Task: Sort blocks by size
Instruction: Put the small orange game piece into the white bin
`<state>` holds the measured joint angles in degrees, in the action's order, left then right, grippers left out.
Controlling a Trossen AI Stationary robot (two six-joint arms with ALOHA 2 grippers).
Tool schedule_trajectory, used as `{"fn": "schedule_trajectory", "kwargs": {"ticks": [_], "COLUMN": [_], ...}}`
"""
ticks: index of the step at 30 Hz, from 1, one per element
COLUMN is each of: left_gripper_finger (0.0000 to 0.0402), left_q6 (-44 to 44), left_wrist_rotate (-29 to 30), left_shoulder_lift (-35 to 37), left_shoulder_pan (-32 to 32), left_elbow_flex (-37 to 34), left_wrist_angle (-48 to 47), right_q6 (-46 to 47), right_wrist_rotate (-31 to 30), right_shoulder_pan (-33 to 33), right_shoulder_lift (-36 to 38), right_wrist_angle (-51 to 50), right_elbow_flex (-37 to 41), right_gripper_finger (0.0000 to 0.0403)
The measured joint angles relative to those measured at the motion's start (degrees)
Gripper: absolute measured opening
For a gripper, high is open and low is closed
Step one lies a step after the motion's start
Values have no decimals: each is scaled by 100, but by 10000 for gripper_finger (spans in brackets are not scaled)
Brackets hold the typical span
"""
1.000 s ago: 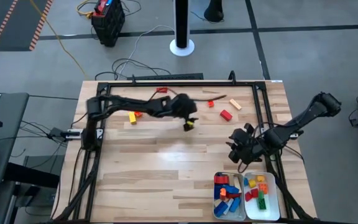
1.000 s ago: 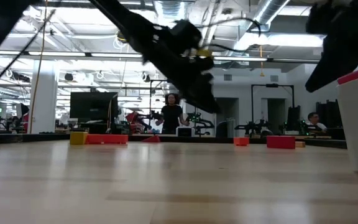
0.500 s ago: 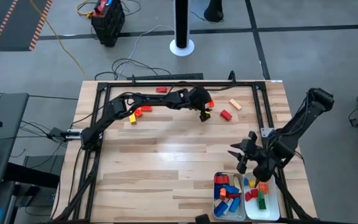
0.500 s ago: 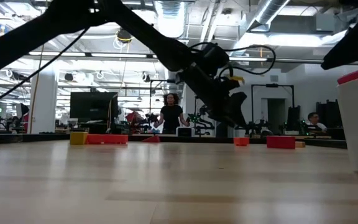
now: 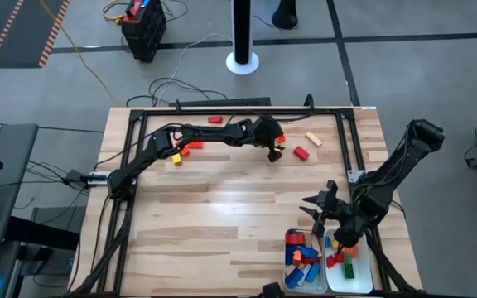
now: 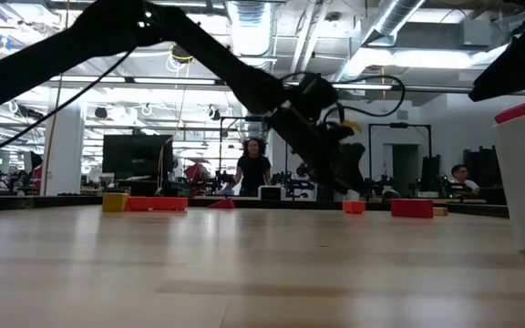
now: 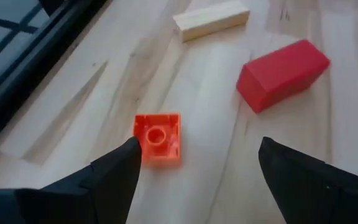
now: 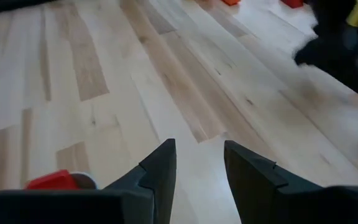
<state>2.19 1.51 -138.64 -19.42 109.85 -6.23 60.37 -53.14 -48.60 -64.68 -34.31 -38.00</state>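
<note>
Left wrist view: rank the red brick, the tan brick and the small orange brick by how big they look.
1. red brick
2. tan brick, though it lies farther from the camera, so unsure
3. small orange brick

Bright overhead light; foreground perhaps blurred.

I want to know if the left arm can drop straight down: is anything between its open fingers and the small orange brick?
Nothing visible. In the left wrist view, the left gripper is open above bare wood, with the orange brick just ahead of its fingertips. The red brick and tan brick lie farther off, apart from it.
</note>
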Motion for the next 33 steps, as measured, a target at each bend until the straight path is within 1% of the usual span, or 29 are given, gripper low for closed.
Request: {"fn": "schedule_trajectory", "kwargs": {"ticks": [3,8,10,12,14,16,20,24,29,33], "left_gripper_finger": [314,303,298,295,294,293,293,287,251,207], "left_q6": [-156,-152,-139,-80,-14,135,346,644,993,913], "left_wrist_rotate": [142,402,311,86,10,92,125,132,134,122], "left_shoulder_lift": [-146,-113,-116,-147,-281,-325,-336,-427,-497,-478], "left_shoulder_pan": [-28,-127,-152,-173,-170,-145,-107,-105,-91,-86], "left_elbow_flex": [-3,-9,-15,-23,27,22,45,138,448,462], "left_wrist_angle": [358,651,610,559,680,572,781,493,61,66], "right_q6": [-127,-243,-245,-271,-346,-390,-388,-501,-538,-538], "right_wrist_rotate": [-7,-19,-18,-18,-18,-18,-18,-18,-18,-16], "right_shoulder_pan": [0,-17,-17,-15,-15,-13,-24,-32,-44,-44], "right_shoulder_lift": [-24,-24,-24,-24,-24,-24,-24,-24,-24,-24], "right_wrist_angle": [225,426,423,430,476,522,551,690,710,723], "right_elbow_flex": [-2,-2,-2,-2,-4,-4,-7,-7,-7,-7], "right_gripper_finger": [162,162,162,162,162,162,162,162,162,162]}}
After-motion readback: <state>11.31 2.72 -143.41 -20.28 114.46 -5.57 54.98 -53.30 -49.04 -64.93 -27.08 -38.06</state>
